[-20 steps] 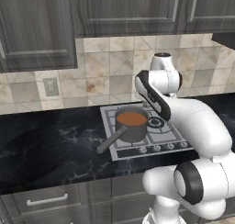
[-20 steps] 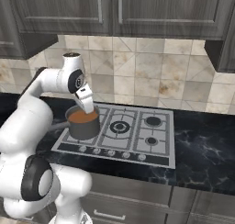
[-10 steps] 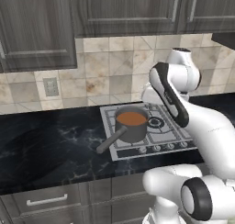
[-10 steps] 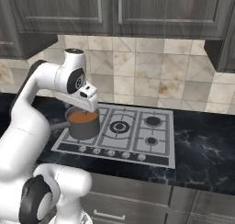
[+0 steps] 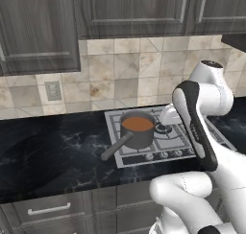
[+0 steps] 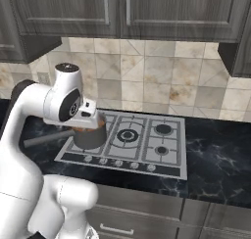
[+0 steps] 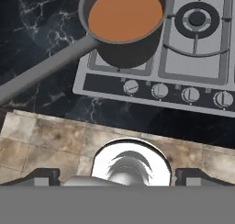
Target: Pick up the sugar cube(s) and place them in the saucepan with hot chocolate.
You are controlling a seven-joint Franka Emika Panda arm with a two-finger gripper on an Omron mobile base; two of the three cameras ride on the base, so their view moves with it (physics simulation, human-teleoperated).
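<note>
The saucepan with hot chocolate [image 5: 138, 130] stands on the front left burner, grey, with reddish-brown liquid inside and its long dark handle [image 5: 113, 150] pointing out over the counter. In the right base view my hand partly covers the saucepan [image 6: 91, 137]. My gripper [image 7: 119, 177] hangs high above the stove's front edge, looking down on the saucepan [image 7: 124, 15]. Its fingertips [image 7: 44, 176] stand wide apart, open, with nothing held between them. The white hand [image 6: 87, 113] hovers well back from the pan's near rim. The sugar cube is out of view.
The grey stove [image 6: 147, 150] has several burners and a row of knobs [image 7: 159, 90] along its front. Black marble counter [image 5: 48, 156] stretches left of it. Dark cabinets hang overhead, and a wall outlet [image 5: 52, 90] sits on the tiled backsplash.
My arm's elbow has swung out to the right in the left base view while the hand drew back from the saucepan. The pan has not moved.
</note>
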